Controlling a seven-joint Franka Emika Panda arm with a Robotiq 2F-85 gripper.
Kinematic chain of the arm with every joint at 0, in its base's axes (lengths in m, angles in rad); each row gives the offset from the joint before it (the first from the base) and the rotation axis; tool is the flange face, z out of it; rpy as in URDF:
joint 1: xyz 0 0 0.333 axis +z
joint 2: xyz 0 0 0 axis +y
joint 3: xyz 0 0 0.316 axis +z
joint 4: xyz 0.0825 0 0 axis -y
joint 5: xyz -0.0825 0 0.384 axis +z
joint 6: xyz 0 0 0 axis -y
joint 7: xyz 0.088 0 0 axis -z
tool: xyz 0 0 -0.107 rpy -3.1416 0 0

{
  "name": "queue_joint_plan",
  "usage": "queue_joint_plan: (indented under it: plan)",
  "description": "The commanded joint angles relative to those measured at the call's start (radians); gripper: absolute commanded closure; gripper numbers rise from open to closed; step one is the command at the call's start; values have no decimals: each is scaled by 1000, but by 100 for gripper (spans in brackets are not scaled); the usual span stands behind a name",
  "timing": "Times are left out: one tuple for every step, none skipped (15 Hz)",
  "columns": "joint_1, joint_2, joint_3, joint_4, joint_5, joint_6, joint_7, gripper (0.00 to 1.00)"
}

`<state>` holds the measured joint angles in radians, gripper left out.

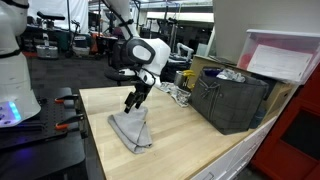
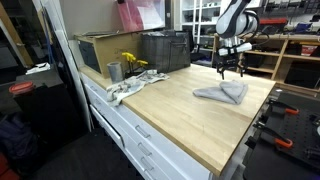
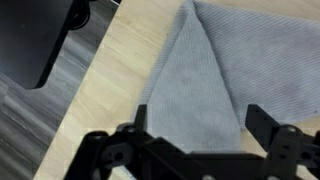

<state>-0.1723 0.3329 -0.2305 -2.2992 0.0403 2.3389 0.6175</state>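
Black two-finger hand (image 1: 132,103) hangs with fingers wide apart, just above the crumpled grey fabric cloth (image 1: 132,130) at its 6 o'clock on the pale wooden surface (image 1: 200,140). I'd pinch the raised fold, straight down.

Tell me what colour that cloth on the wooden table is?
The cloth is plain grey with a fine weave; the wrist view shows it best.

- A robotics lab or workshop, centred on a long wooden workbench (image 2: 190,115) with white drawers (image 2: 135,135) beneath it.
- A white robot arm (image 1: 150,52) reaches over the workbench.
- Beside the workbench stands the arm's white base (image 1: 12,60), lit blue.
- Behind the workbench are open shelves (image 2: 292,55) of equipment.
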Motion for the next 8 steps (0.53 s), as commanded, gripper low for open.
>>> queue_joint_plan:
  plan:
    - [26, 40, 26, 49, 47, 0, -42, 0]
    - [36, 60, 35, 65, 53, 2, -41, 0]
    - [43, 77, 41, 81, 55, 5, -43, 0]
    - [50, 100, 48, 101, 57, 8, -43, 0]
    - [56, 119, 53, 120, 59, 10, -46, 0]
    - [60, 142, 58, 142, 62, 12, -49, 0]
    - [63, 162, 63, 162, 65, 13, -51, 0]
    - [63, 183, 68, 182, 72, 14, -55, 0]
